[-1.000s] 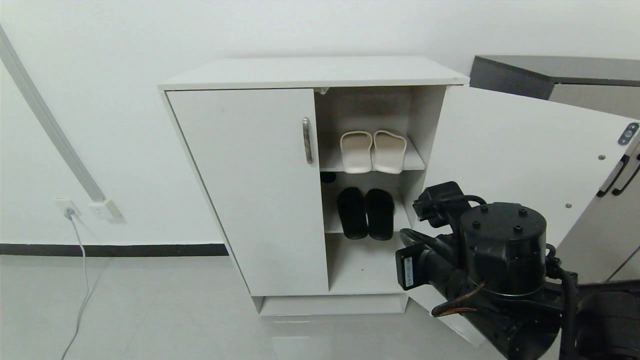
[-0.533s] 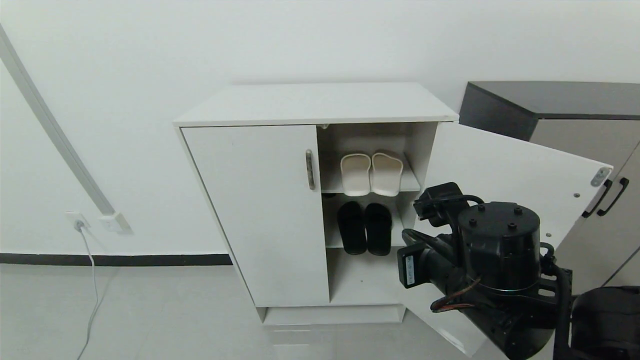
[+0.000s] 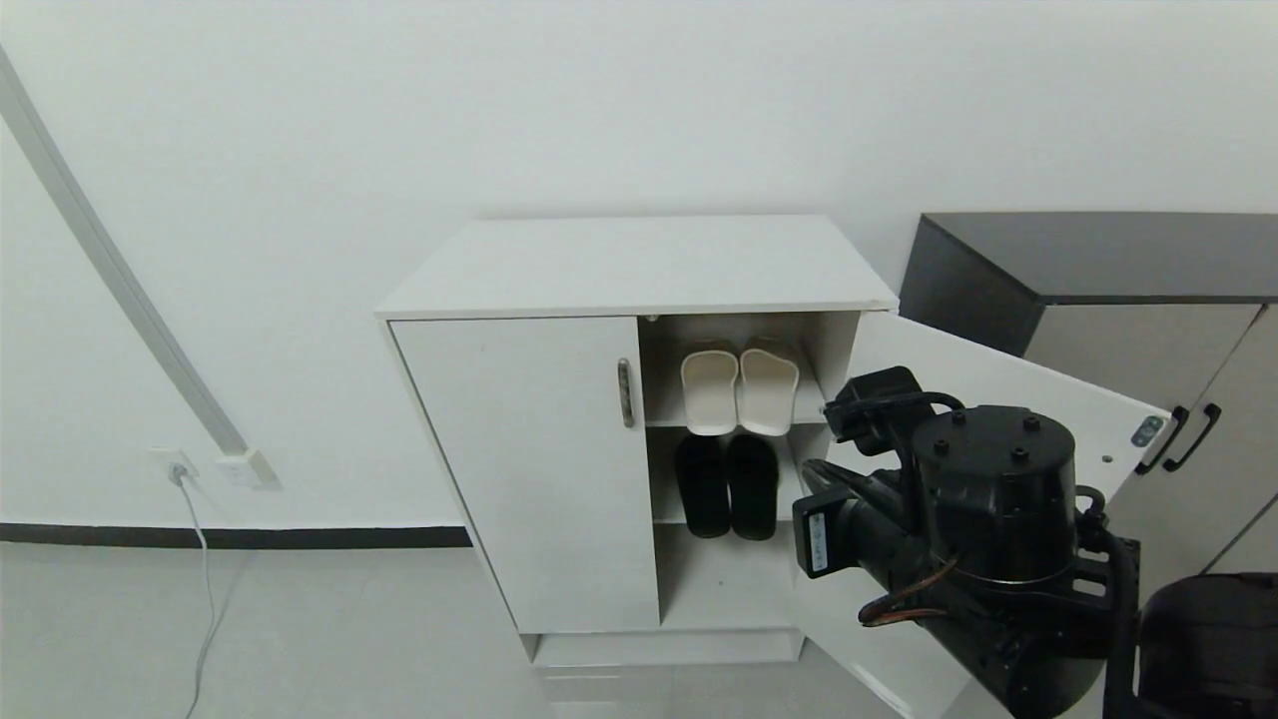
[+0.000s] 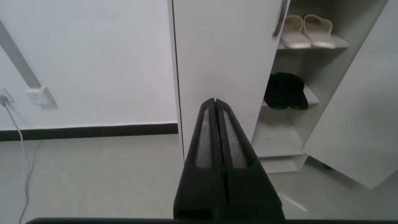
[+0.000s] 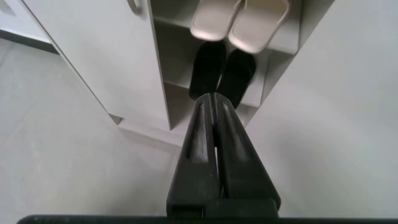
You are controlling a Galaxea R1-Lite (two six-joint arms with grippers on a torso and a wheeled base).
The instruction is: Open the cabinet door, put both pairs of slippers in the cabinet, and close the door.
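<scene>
The white cabinet (image 3: 639, 265) stands against the wall with its left door (image 3: 529, 469) shut and its right door (image 3: 998, 384) swung open. A beige pair of slippers (image 3: 739, 391) lies on the upper shelf, and a black pair (image 3: 726, 486) on the shelf below. The right wrist view looks down on both pairs, beige (image 5: 239, 18) and black (image 5: 222, 71). My right gripper (image 5: 214, 99) is shut and empty, held in front of the open side, clear of the shelves. My left gripper (image 4: 214, 106) is shut and empty, out in front of the shut door (image 4: 221, 56).
A grey cabinet (image 3: 1098, 280) with black handles stands close on the right, just behind the open door. A wall socket with a hanging cable (image 3: 190, 499) and a slanted conduit (image 3: 120, 270) are at the left. Bare floor (image 3: 300, 639) lies left of the cabinet.
The whole head view has shifted: the cabinet now sits lower and smaller, so the camera has drawn back. Both pairs of slippers stay on their shelves.
</scene>
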